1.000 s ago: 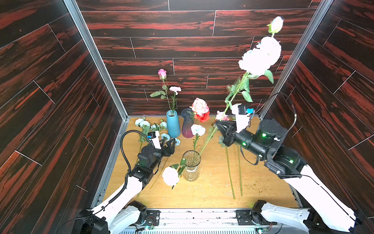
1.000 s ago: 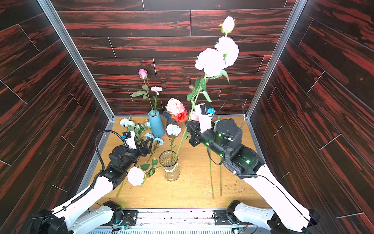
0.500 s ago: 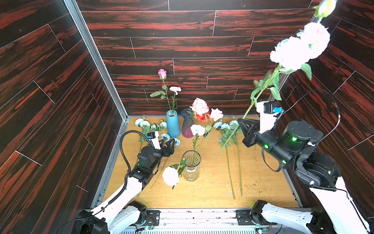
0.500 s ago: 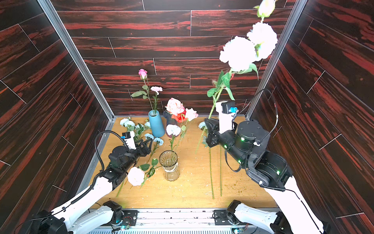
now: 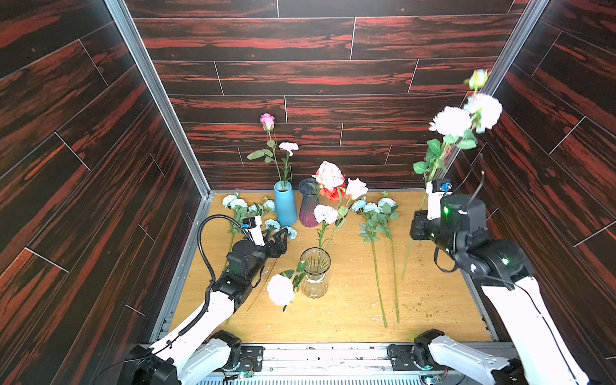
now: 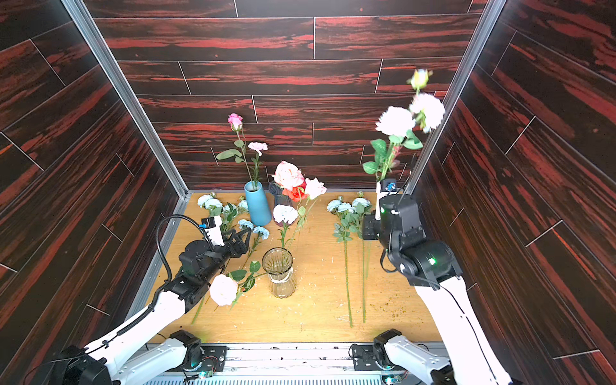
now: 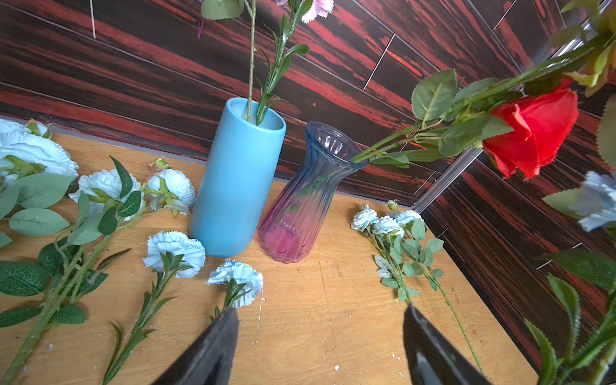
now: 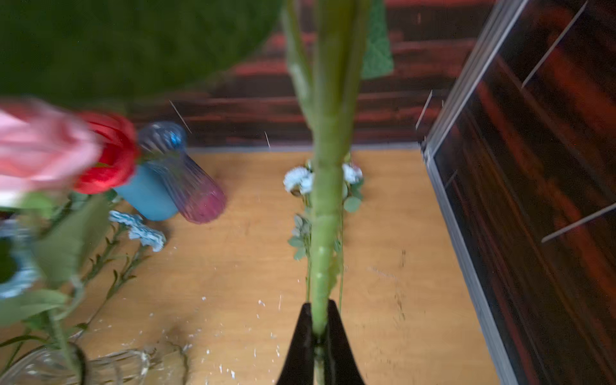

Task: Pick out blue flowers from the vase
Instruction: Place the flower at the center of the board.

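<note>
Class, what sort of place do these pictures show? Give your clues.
Probably a robot test booth: wood-look wall panels in metal framing enclose a wooden tabletop, and a left arm and right arm are mounted at its front edge.

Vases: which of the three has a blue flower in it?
The clear glass vase: one pale blue carnation stands in it. The blue vase and purple vase hold only pink and red blooms.
</note>
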### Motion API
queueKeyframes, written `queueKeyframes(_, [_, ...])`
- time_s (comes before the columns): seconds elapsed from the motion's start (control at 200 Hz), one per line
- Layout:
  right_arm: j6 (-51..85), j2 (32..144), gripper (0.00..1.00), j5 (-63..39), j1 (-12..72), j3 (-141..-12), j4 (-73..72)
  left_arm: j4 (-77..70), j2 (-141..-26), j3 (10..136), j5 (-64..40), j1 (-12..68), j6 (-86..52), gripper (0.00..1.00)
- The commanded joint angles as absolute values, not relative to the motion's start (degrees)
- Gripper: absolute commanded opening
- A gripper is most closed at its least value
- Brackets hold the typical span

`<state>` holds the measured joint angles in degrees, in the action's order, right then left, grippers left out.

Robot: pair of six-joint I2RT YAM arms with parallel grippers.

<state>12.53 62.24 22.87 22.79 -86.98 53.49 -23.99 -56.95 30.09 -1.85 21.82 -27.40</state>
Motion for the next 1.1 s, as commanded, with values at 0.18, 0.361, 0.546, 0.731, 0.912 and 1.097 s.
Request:
queueKeyframes(0.18, [12.9, 69.4, 0.0, 7.1, 18.2, -80.7, 51.2, -24.2, -57.3, 30.1, -0.6, 22.1, -26.4, 0.79])
queueKeyframes(0.361, [12.8, 73.6, 0.0, -0.8, 15.6, -78.1, 48.6, -23.9, -57.3, 30.1, -0.2, 22.0, -26.0, 0.79])
queueKeyframes(0.546, [12.9, 79.9, 0.0, -11.5, 15.6, -75.2, 43.5, -23.6, -57.1, 30.1, 0.0, 22.1, -25.9, 0.79])
queueKeyframes(0.731, [13.0, 86.3, 0.0, -15.3, 15.6, -74.7, 40.7, -23.3, -56.9, 30.1, 0.4, 22.0, -25.7, 0.79])
queueKeyframes(0.912, [12.8, 92.0, 0.0, -18.4, 15.8, -74.1, 38.4, -23.3, -57.4, 30.3, 0.3, 22.1, -25.6, 0.79])
queueKeyframes(1.097, [12.2, 97.8, 0.0, -18.4, 18.2, -74.6, 37.4, -23.6, -58.0, 30.5, 0.3, 22.0, -25.6, 0.79])
